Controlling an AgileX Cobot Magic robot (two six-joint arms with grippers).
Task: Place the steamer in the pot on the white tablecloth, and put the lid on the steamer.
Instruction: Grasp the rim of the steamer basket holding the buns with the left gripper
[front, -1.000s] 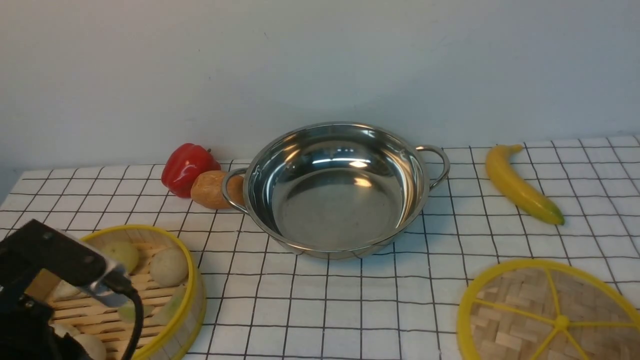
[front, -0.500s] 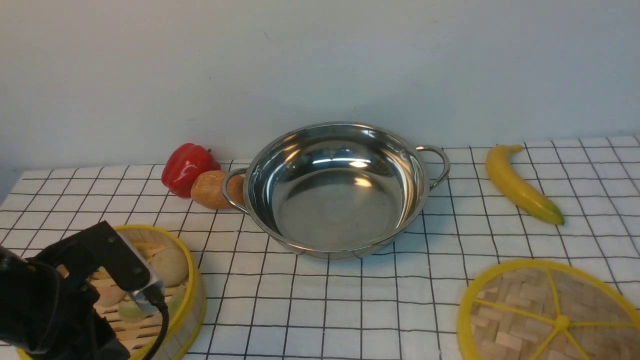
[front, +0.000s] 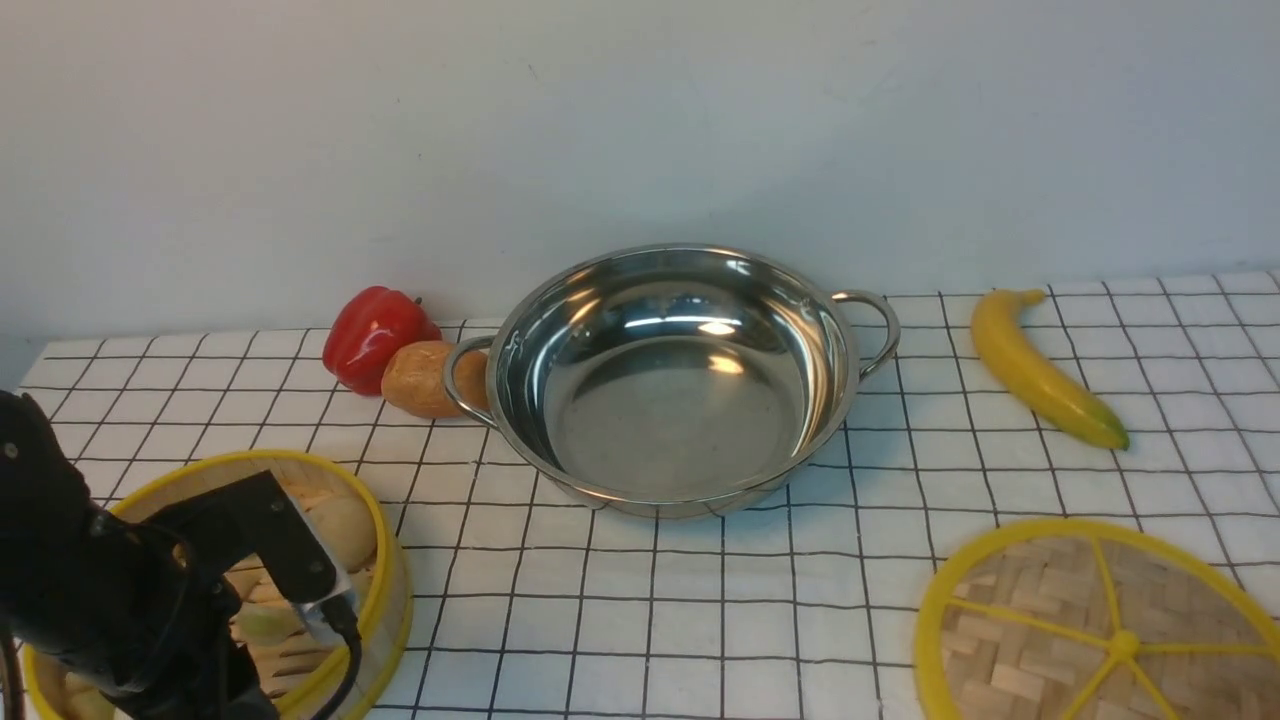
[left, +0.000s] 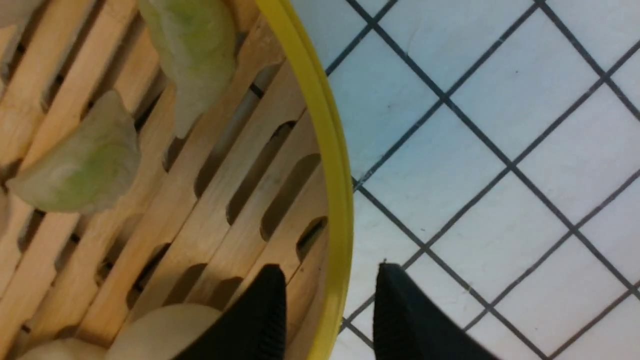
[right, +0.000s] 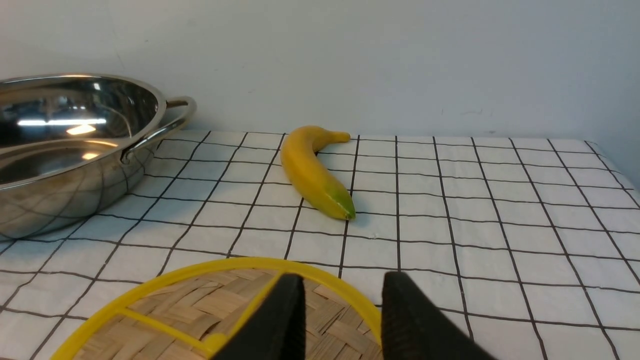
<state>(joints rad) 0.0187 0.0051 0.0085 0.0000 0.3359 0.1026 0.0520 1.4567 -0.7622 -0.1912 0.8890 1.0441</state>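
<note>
The round bamboo steamer with yellow rims (front: 392, 590) sits upright at the near left corner of the white tablecloth with its thin black grid (front: 700, 620), which covers the surface. Its open mouth faces up and pale dumplings lie on its slatted floor. Being round, it has no long axis. The left tool (left: 330, 270) stands with its two black fingers apart, astride the steamer's yellow rim. One finger is inside the basket and one outside, and cloth shows between the outer finger and the rim, so nothing is clamped. The wide, shiny stainless-steel pot (front: 680, 420) stands upright at mid-surface, well apart from the steamer, with its handle line running from near left to far right. The flat woven-bamboo lid with yellow rim and spokes (front: 1050, 620) lies spoke-side up at the near right. The right tool (right: 342, 277) is over the lid's rim with its fingers spread; it does not touch the lid. A red bell pepper (front: 375, 335) and a brown rounded item (front: 420, 378) lie beside the pot's left handle, and a yellow banana (front: 1040, 370) lies to the pot's right.
</note>
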